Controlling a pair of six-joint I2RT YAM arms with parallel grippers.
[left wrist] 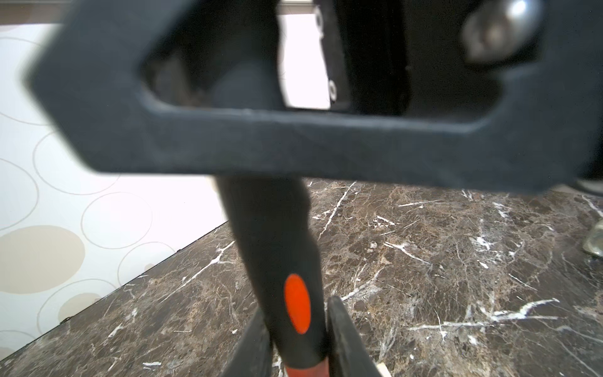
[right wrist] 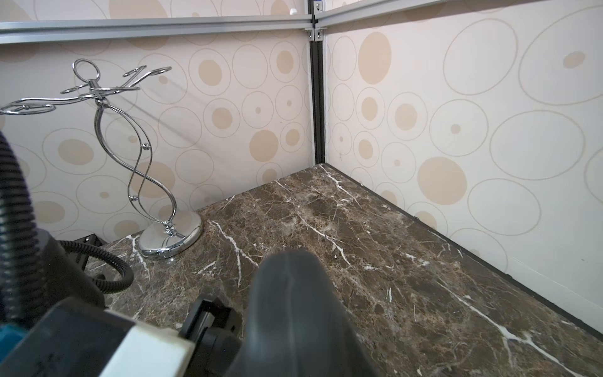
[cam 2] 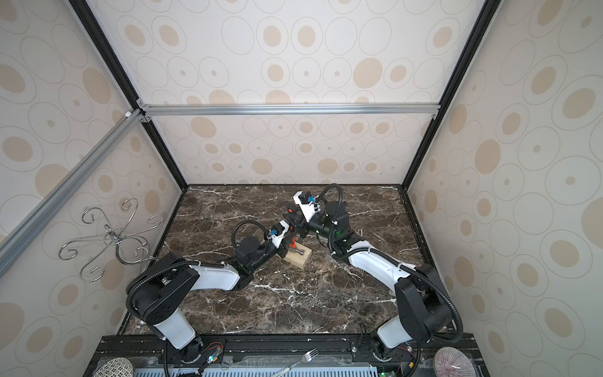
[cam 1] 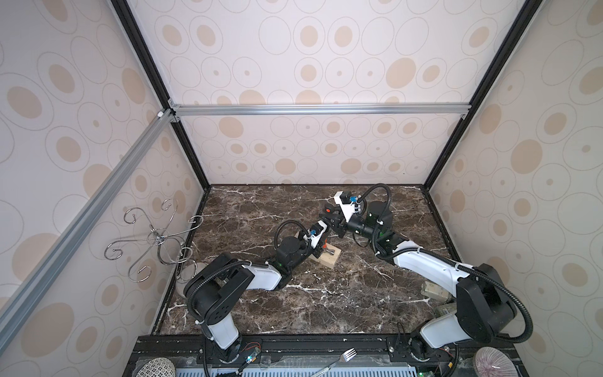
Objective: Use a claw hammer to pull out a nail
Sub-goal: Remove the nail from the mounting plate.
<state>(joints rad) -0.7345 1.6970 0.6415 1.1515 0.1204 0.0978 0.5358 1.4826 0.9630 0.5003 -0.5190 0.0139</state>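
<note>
A pale wooden block (cam 1: pixel 329 259) (cam 2: pixel 298 259) lies mid-table, and the claw hammer's silver head (cam 1: pixel 331 251) (cam 2: pixel 299 251) rests on top of it. The handle rises from there, orange low down and black above, to an end with an orange dot (cam 1: pixel 330 210). My left gripper (cam 1: pixel 321 243) (left wrist: pixel 297 313) is shut on the claw hammer (left wrist: pixel 277 244), one finger on each side of the black grip. My right gripper (cam 1: pixel 335 222) (cam 2: pixel 296 222) sits higher on the handle; a dark blurred shape (right wrist: pixel 293 310) hides its jaws. I cannot make out the nail.
A chrome wire stand (cam 1: pixel 156 238) (right wrist: pixel 137 163) stands at the left wall. Two jars (cam 1: pixel 434 290) sit under my right arm near the front right. A silver fork (cam 1: pixel 341 357) and two bowls (cam 1: pixel 156 369) lie on the front rail. Enclosure walls close three sides.
</note>
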